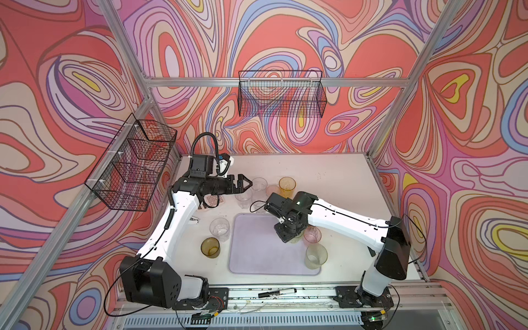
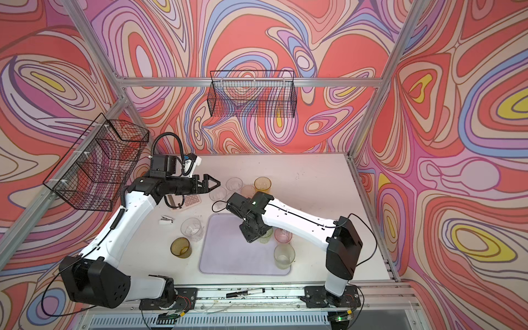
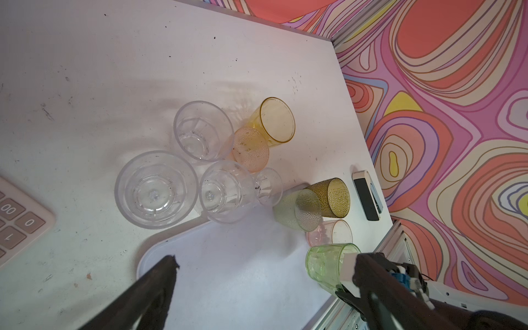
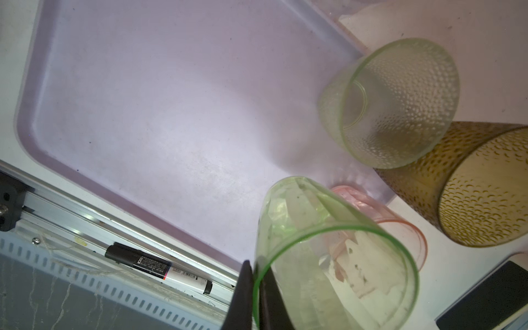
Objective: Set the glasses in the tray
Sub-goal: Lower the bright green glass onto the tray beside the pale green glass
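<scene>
My right gripper (image 4: 254, 264) is shut on the rim of a tilted green faceted glass (image 4: 328, 257), low over the right part of the lavender tray (image 1: 257, 251); whether the glass touches the tray is unclear. A pale green dimpled glass (image 1: 315, 255) stands just inside the tray's right rim, with a pink one (image 1: 312, 235) at that rim. My left gripper (image 1: 248, 184) hangs open and empty beside clear (image 1: 258, 184), peach (image 1: 273, 190) and amber (image 1: 287, 185) glasses behind the tray. Left of the tray stand a clear faceted glass (image 1: 220, 228) and an olive-brown one (image 1: 210, 248).
A calculator (image 1: 213, 201) and a small stapler (image 1: 194, 219) lie under the left arm. A marker (image 1: 277, 293) rests on the front rail. Black wire baskets hang on the left wall (image 1: 134, 163) and the back wall (image 1: 281, 94). A black-and-white device (image 3: 367, 195) lies by the table's right edge.
</scene>
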`<state>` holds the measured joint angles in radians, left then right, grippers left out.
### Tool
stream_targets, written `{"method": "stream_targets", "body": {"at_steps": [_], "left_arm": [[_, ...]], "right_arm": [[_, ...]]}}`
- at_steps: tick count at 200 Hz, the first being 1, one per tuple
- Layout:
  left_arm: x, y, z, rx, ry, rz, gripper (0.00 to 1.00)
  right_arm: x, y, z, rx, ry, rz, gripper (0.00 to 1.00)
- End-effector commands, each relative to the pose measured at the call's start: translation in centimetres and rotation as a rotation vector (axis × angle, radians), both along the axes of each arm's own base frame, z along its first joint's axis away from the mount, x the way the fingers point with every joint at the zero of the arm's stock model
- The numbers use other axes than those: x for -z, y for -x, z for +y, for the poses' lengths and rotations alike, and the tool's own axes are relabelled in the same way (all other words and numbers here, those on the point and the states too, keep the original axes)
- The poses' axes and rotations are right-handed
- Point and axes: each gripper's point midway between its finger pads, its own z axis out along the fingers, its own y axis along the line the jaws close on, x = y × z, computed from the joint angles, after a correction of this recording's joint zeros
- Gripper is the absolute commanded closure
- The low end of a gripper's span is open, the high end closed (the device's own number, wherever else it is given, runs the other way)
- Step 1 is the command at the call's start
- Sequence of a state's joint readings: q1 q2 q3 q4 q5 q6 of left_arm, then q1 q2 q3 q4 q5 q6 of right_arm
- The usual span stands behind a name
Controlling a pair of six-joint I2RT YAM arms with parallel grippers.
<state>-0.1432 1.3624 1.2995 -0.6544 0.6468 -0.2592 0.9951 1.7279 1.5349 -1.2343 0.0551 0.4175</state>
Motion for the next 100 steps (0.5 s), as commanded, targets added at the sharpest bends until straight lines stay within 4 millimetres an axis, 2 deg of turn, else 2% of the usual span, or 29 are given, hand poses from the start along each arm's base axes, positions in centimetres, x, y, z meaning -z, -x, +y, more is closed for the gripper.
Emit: {"method": "stream_targets", "body": {"at_steps": [1,100], "left_arm": [[0.2,0.0,0.1,-0.001,-0.001,-0.005,0.00],[0.4,-0.1,0.1,0.000,0.000,0.005,0.00]], "right_arm": [[-0.2,-0.1,0.7,-0.034,-0.042,-0.026,1.00],[2.4,-0.5,0.2,-0.055,0.011,-0.042,1.00]]}}
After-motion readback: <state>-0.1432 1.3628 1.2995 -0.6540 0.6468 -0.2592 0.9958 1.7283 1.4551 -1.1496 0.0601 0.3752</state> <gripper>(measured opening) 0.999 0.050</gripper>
